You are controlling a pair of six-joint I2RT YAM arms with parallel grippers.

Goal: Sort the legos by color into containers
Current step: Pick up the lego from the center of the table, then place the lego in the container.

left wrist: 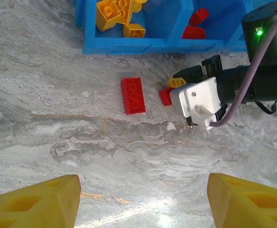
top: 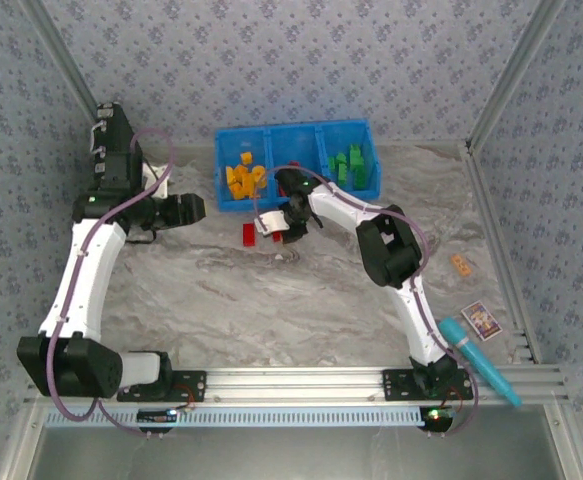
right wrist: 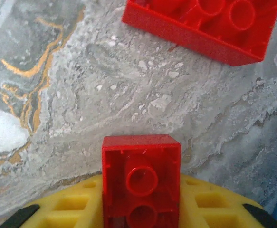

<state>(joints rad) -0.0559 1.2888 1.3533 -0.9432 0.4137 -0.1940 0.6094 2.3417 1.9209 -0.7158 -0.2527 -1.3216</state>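
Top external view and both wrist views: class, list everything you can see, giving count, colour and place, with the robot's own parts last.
Blue bin: one, blue, three compartments, far side of table.
Yellow bricks: several, left compartment.
Red bricks: at least two, middle compartment.
Green bricks: several, right compartment.
Long red brick: one, on the table before the bin.
Small red brick: one, between the right hand's fingers.
Orange piece: one, likely a brick, table's right side.
Printed card: one, right edge.
Cyan tube: one, near right corner.
Table: one, grey marbled.
Left hand: open, yellow fingers.
Right hand: shut on the small red brick.
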